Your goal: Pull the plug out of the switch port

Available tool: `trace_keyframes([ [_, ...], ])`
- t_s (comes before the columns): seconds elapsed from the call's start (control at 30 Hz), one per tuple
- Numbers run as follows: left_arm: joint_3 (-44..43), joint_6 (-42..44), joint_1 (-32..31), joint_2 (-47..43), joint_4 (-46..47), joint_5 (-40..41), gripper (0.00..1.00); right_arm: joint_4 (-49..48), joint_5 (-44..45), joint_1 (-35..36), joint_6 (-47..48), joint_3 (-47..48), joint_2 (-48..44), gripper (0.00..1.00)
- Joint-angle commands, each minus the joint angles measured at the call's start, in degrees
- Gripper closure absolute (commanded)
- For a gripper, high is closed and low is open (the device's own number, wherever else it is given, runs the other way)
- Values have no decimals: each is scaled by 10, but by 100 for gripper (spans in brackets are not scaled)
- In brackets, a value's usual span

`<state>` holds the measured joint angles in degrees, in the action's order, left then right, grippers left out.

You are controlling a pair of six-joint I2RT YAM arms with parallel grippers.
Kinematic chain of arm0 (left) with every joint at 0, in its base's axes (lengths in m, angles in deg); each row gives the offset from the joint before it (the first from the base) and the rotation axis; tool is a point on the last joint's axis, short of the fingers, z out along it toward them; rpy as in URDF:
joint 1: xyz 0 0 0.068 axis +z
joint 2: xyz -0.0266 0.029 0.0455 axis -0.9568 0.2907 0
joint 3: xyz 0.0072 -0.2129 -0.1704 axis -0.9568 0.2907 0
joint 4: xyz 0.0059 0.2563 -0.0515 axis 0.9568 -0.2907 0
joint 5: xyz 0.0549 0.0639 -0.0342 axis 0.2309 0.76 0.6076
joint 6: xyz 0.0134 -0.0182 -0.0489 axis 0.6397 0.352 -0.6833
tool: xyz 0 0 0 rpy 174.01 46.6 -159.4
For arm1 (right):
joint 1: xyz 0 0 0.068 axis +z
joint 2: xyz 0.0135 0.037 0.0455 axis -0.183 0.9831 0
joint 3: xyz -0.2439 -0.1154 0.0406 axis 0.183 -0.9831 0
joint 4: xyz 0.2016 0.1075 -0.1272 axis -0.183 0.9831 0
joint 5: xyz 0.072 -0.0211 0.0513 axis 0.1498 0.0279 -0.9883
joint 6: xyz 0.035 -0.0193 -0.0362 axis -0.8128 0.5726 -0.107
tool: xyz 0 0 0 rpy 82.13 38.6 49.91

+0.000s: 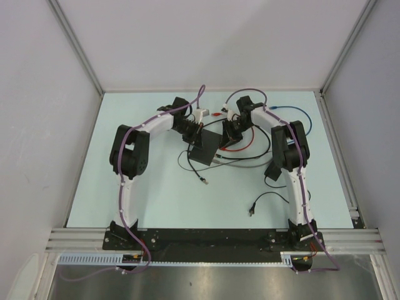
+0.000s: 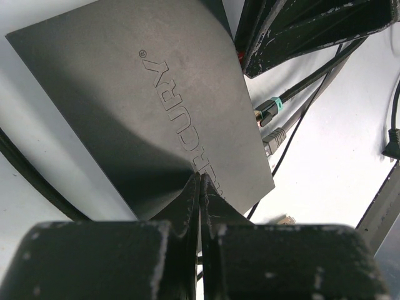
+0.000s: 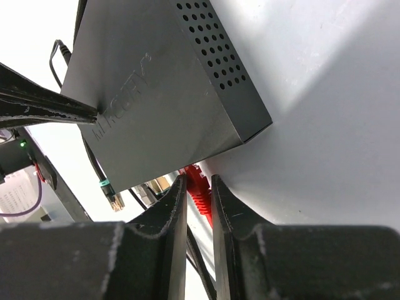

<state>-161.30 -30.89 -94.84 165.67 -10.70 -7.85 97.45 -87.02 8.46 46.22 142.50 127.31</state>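
Right pincer [image 3: 199, 180] clasps the red plug [image 3: 200, 197] beside the switch [image 3: 156, 94].

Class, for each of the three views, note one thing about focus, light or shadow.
Left wrist: the left pincer housing in front is blurred, the lettering on the switch is sharp, and a dark shadow crosses its near part. Right wrist: the right pincer body is soft, the vent holes are crisp, and the top-left corner is washed out. Top external: even light, faint shadows.
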Motion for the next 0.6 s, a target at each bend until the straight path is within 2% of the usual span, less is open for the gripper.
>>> trace_keyframes([
  [0.0, 6, 10, -5, 5, 0, 37, 100, 3, 107, 5, 32, -32, 24, 100],
  [0.07, 6, 11, -5, 5, -1, 40, 100, 4, 101, 0, 38, -33, 20, 100],
  [0.37, -1, 12, -5, 12, -3, 41, 100, 11, -48, -41, 64, -32, 17, 100],
  [0.57, -5, 12, -4, 13, -4, 43, 100, 34, -16, -49, 92, -27, 10, 100],
])
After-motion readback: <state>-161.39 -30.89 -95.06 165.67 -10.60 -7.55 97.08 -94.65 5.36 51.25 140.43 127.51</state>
